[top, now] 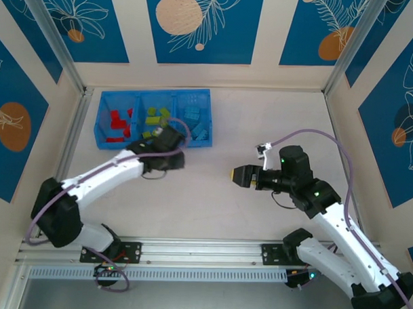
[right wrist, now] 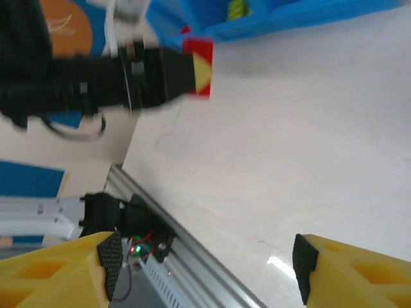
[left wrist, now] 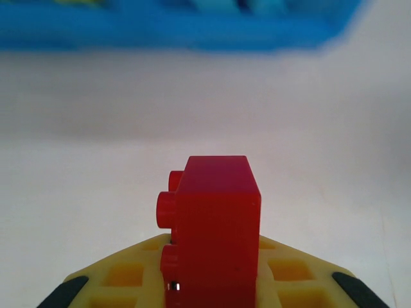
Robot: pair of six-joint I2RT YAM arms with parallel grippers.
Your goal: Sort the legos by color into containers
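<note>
One red lego [left wrist: 215, 224] pinched in left fingers [left wrist: 122, 276] near tray [left wrist: 160, 32] edge; right fingers [right wrist: 58, 269] parted, empty, over table [top: 211, 202].

top camera looks down from behind; both low wrist cameras share the tray [left wrist: 160, 32].

The red lego [left wrist: 215, 224] is smooth, glossy plastic. The blue tray [top: 99, 120] is plastic too; the pale worktop [right wrist: 289, 160] is smooth, faintly shiny.

Both white-shelled with chunky black joints, the left arm [top: 101, 172] at 7 o'clock and right arm [top: 343, 230] at 5. Lilac cable [top: 316, 132] loops off each. Fingers [right wrist: 359, 273] are yellow waffle-grid with black tips, plus tiny green LEDs [top: 315, 193].
</note>
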